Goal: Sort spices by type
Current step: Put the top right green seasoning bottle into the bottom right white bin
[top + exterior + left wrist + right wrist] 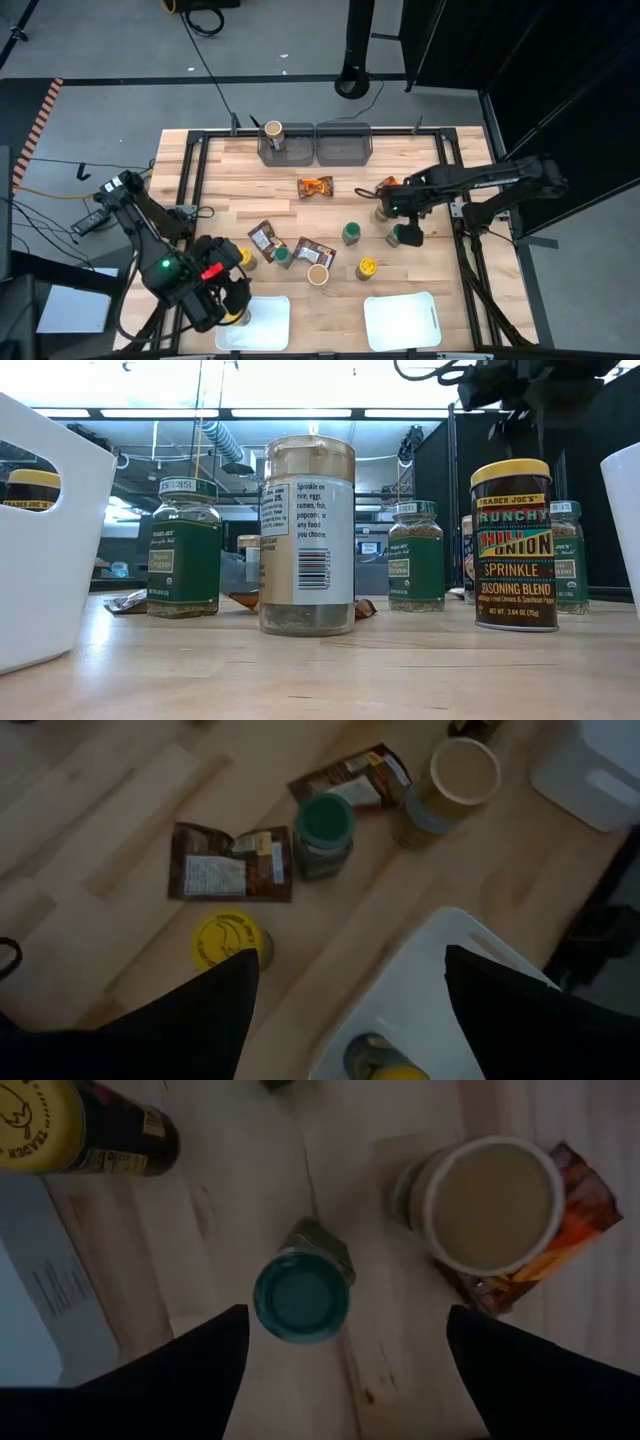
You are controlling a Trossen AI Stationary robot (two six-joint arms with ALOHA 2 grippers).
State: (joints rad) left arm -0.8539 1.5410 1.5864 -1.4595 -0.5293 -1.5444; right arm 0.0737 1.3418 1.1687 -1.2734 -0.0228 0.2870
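Spice jars and packets stand scattered mid-table. My right gripper hangs open, pointing down over a green-lid jar that stands on the wood. Beside that jar, a tan-lid jar stands next to an orange packet. My left gripper is open and empty above the left white tray, which holds a yellow-lid jar. Ahead of it lie a yellow-lid jar, a green-lid jar, two brown packets and a tan-lid jar.
Two grey bins stand at the far edge, and the left one holds a tan-lid jar. A second white tray sits at the near right. Another orange packet, a green-lid jar and a yellow-lid jar stand mid-table.
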